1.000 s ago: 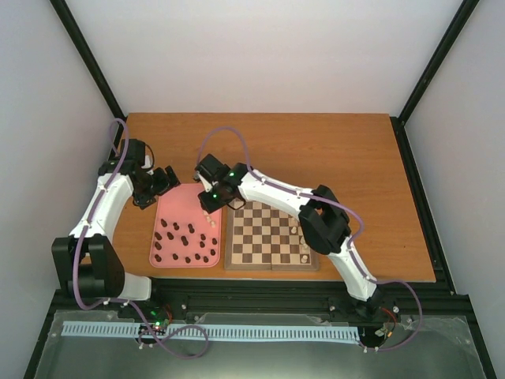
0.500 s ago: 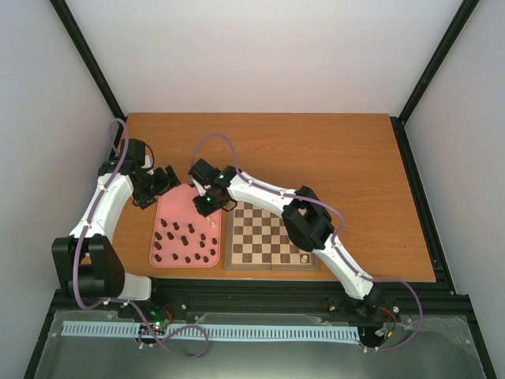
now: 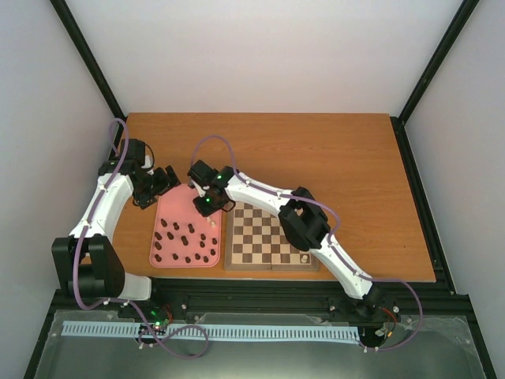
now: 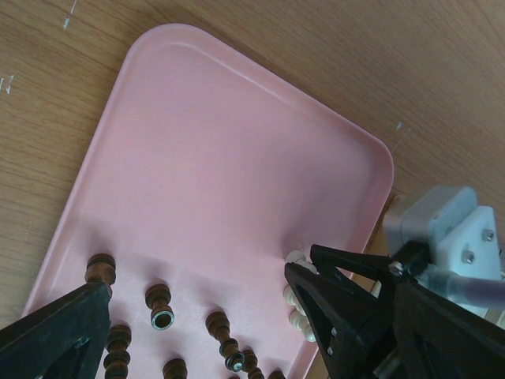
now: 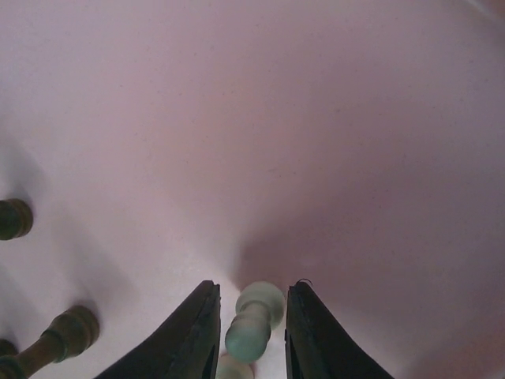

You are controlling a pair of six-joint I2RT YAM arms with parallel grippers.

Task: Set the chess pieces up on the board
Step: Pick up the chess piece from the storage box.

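1. Right gripper (image 5: 252, 289): fingers narrow, either side of 1 cream chess piece (image 5: 254, 316) lying at the 3 o'clock edge of the pink tray (image 3: 170, 207); whether it is clamped, cannot tell.
2. Left gripper (image 3: 163, 180): fingers wide, at the tray's 11 o'clock corner.
3. Board (image 3: 260, 237): at the tray's 3 o'clock.
4. Dark pieces (image 3: 185, 241): on the tray.

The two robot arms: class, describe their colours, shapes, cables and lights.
Both the left arm and right arm have white links joined by black joints, with a lilac cable looping along each. A small green light glows near the right wrist. The jaws are black, tapering wedges.
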